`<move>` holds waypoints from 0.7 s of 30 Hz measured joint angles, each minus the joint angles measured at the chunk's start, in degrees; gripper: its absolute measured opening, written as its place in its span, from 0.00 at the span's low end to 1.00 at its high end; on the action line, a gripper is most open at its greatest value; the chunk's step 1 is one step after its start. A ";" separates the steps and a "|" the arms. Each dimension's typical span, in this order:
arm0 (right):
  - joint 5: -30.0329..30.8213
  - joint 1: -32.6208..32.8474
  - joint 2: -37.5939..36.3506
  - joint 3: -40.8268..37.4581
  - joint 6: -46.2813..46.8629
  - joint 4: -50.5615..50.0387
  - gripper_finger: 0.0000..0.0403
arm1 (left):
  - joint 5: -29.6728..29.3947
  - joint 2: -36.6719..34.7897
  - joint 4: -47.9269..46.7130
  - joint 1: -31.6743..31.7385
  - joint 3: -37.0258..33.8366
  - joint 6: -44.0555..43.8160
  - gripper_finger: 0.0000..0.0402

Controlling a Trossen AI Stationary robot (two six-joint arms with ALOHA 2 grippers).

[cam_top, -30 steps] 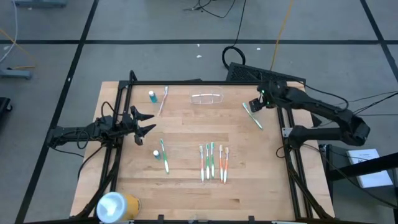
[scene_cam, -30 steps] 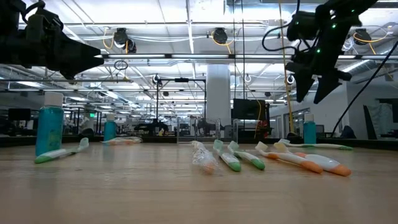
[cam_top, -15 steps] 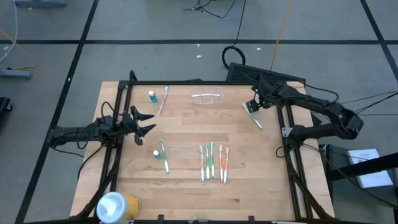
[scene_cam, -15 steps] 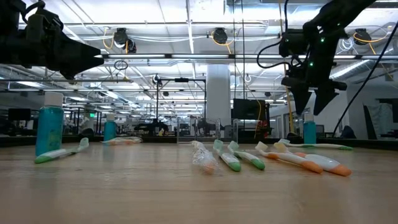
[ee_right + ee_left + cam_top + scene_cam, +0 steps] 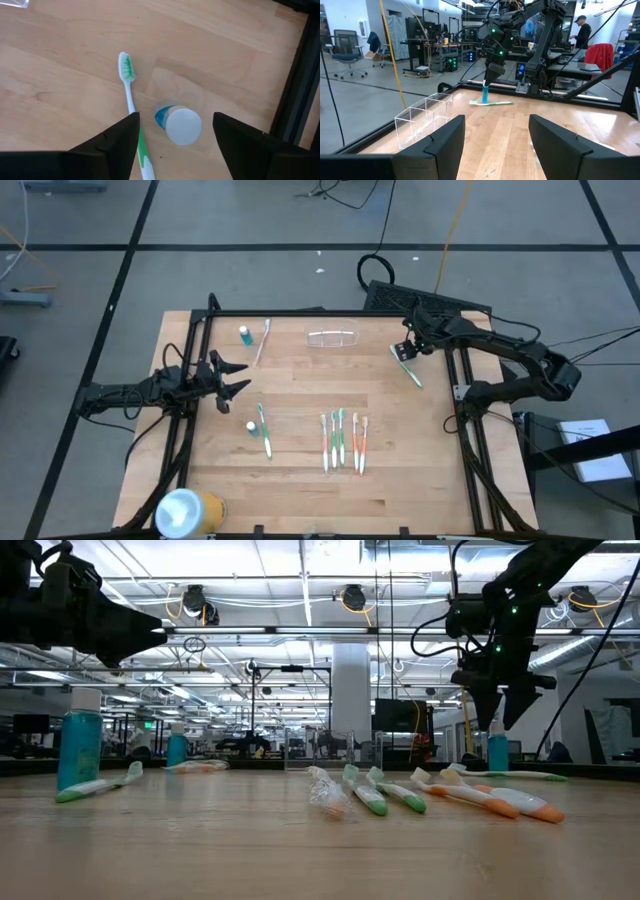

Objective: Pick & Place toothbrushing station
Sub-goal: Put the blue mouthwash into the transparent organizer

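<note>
The toothbrushing station (image 5: 333,337), a see-through oblong holder, rests on its base on the wooden table near the far edge; it also shows in the left wrist view (image 5: 422,120). My right gripper (image 5: 405,350) is open, pointing down above a blue tube with a white cap (image 5: 180,125) and a green-and-white toothbrush (image 5: 131,107), right of the holder. It touches neither. My left gripper (image 5: 235,377) is open and empty at the table's left side, pointing toward the right.
A blue tube (image 5: 244,334) and a toothbrush (image 5: 264,340) lie at the far left. Another tube and toothbrush (image 5: 265,430) lie left of centre, and several toothbrushes (image 5: 343,440) lie side by side near the middle. A yellow cylinder with a white end (image 5: 190,510) lies at the near left corner.
My right gripper has gone a little toward the table's left edge and down, and now stands over the blue tube and the toothbrush beside it. It has stayed open.
</note>
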 joint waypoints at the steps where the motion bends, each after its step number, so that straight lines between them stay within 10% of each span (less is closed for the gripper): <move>1: 0.00 -0.02 -0.02 0.00 0.00 0.02 0.58 | 0.00 0.00 0.00 0.00 0.00 -0.01 0.57; 21: 0.20 0.00 -0.02 0.00 -0.33 -0.04 0.41 | 0.00 0.00 0.00 -0.02 0.00 0.00 0.57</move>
